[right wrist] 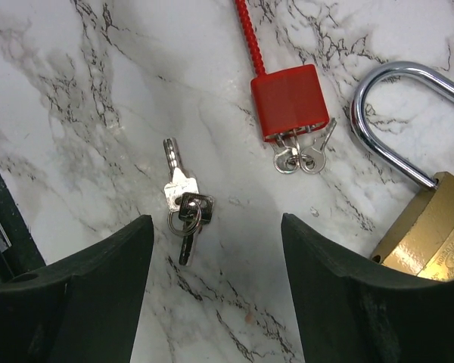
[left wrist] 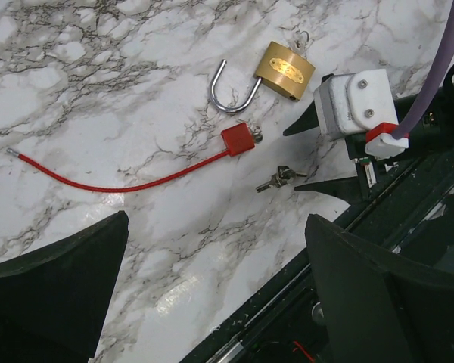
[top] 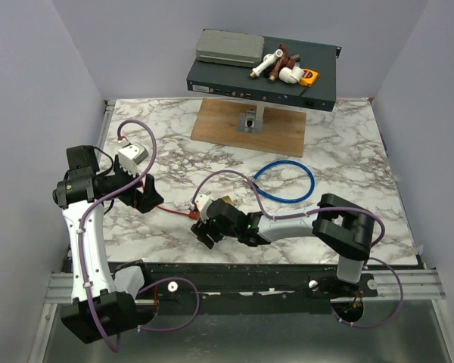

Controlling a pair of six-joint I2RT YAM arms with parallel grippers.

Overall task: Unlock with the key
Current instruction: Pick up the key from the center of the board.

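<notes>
A brass padlock [left wrist: 285, 69] lies on the marble table with its steel shackle [left wrist: 231, 91] swung open; it also shows in the right wrist view [right wrist: 431, 234]. A red cable lock [right wrist: 290, 102] lies beside it with small keys [right wrist: 299, 155] hanging from its body. A loose bunch of keys [right wrist: 183, 204] lies flat on the table, also seen in the left wrist view [left wrist: 278, 178]. My right gripper [right wrist: 216, 295] is open and empty, hovering just short of the key bunch. My left gripper [left wrist: 212, 287] is open and empty, further left near the red cable [left wrist: 121, 181].
A blue cable loop [top: 284, 180] lies behind the right arm. A wooden board [top: 250, 127] holds a stand carrying a dark box [top: 318, 83] with pipe fittings and a grey case. The table's front edge [left wrist: 287, 302] shows at the lower right of the left wrist view.
</notes>
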